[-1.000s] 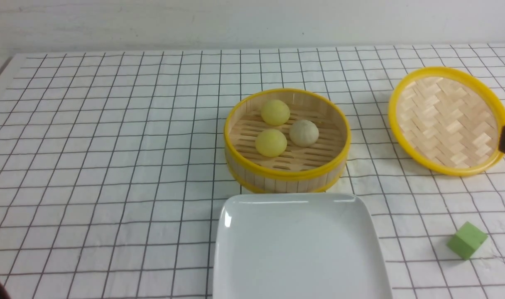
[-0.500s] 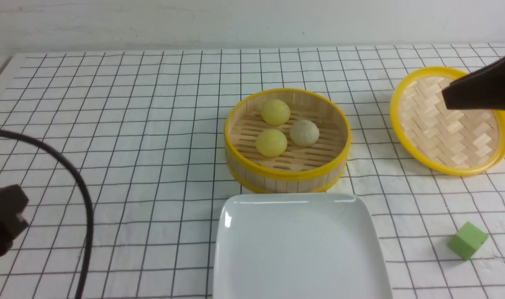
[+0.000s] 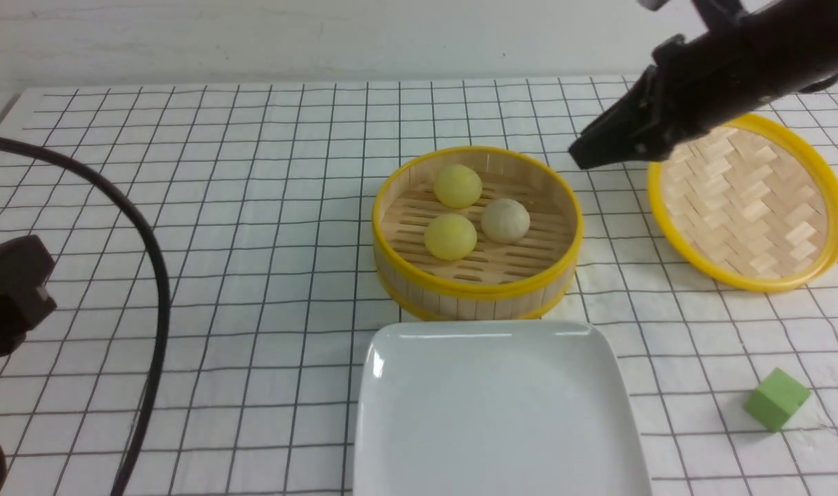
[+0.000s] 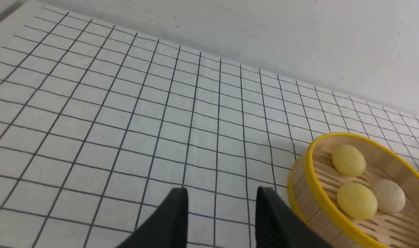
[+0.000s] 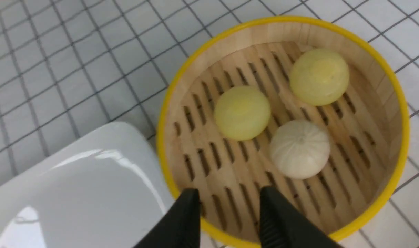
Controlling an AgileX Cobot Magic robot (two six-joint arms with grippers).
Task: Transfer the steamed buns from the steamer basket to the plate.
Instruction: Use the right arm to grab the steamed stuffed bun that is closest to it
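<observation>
**Three buns in the steamer, both our hands empty**

At the centre of the front view, two pale yellow steamed buns [image 3: 457,186] [image 3: 450,236] and one greyish beige bun [image 3: 505,220] lie in the round bamboo steamer basket with yellow rim bands [image 3: 477,291]. The large glossy white rounded-square plate [image 3: 495,413] sits just below the basket, at the bottom edge. Our right hand [image 5: 226,197] reaches in from the upper right, in the air near the basket's rim. Its dark fingers are moderately apart and grip nothing. Our left hand [image 4: 219,196], also parted and empty, hovers over the grid-checked table [image 3: 219,207] at the left edge. A shallow woven yellow-rimmed disc [image 3: 743,200] and a small green cube [image 3: 776,398] lie at right.
</observation>
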